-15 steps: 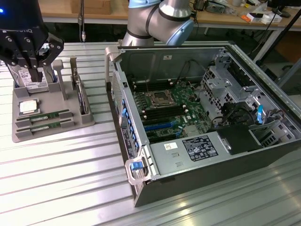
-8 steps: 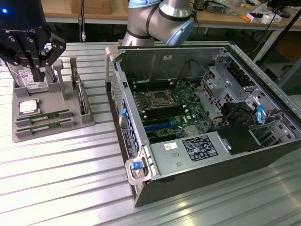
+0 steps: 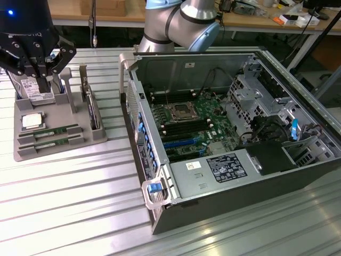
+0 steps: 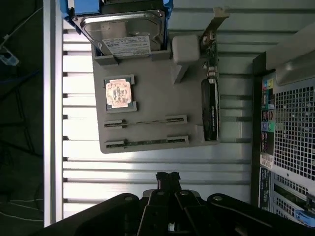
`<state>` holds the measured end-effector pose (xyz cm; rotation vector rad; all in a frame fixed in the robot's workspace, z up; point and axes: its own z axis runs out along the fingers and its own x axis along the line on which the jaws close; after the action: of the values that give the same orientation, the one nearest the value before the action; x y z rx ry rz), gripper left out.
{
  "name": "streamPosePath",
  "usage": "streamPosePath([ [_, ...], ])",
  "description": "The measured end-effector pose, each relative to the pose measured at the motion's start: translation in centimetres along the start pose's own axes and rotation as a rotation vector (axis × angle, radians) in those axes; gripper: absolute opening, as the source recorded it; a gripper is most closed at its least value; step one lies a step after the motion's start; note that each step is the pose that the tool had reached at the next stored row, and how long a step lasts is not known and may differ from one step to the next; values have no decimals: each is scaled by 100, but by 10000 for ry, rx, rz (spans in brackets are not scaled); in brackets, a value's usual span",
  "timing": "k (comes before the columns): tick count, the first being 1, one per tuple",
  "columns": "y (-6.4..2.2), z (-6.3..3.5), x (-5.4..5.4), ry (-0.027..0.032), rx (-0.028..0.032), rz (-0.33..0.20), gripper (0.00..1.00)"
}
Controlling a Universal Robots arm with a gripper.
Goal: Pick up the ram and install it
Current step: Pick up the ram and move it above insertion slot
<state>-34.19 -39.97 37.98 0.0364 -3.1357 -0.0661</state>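
- I am viewing the arm reaching from its base behind the open computer case (image 3: 229,138) toward the exterior view's left, with the wrist pointing downward.
- The gripper (image 3: 45,78) is hanging above the grey parts tray (image 3: 80,140), over the end where the hard drive (image 3: 33,92) is standing in its slot.
- I am seeing the fingers (image 4: 162,181) pressed together in the wrist view, with nothing pinched between them.
- The ram (image 3: 50,132) is standing on edge in a slot of the tray, just beside the square processor chip (image 3: 32,121) and apart from the gripper.
- A second green stick (image 3: 53,141) is standing parallel to it, nearer the tray's edge.
- A dark card (image 4: 210,108) is standing on edge at the side of the tray facing the case.
- A small blue light is showing on the gripper body.
- The hard drive is carrying a white label with a barcode; its print is too small to read.
- A black label (image 3: 225,167) with white print and a small white sticker (image 3: 193,166) are showing on the silver housing inside the case; neither is legible.
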Motion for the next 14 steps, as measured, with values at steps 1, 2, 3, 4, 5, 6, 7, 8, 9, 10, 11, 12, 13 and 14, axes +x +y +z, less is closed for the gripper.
streamPosePath([
  [1,0,0,-3,13,1,-318,10],
  [2,0,0,-8,27,4,-613,10],
  [3,0,0,-8,35,4,-808,10],
  [4,0,0,-10,42,5,-993,10],
  [5,-1,0,-10,49,5,-1157,10],
  [6,0,0,-11,57,7,-1350,10],
  [7,-1,0,-11,63,7,-1493,10],
  [8,0,0,-11,67,7,-1605,10],
  [9,-1,0,-11,72,8,-1705,10],
  [10,-1,0,-11,80,9,-1904,10],
  [11,-1,0,-12,88,9,-2080,10],
  [12,-1,0,-12,94,11,-2212,10],
  [13,0,0,-12,100,11,-2369,10],
  [14,0,0,-12,106,11,-2521,10],
])
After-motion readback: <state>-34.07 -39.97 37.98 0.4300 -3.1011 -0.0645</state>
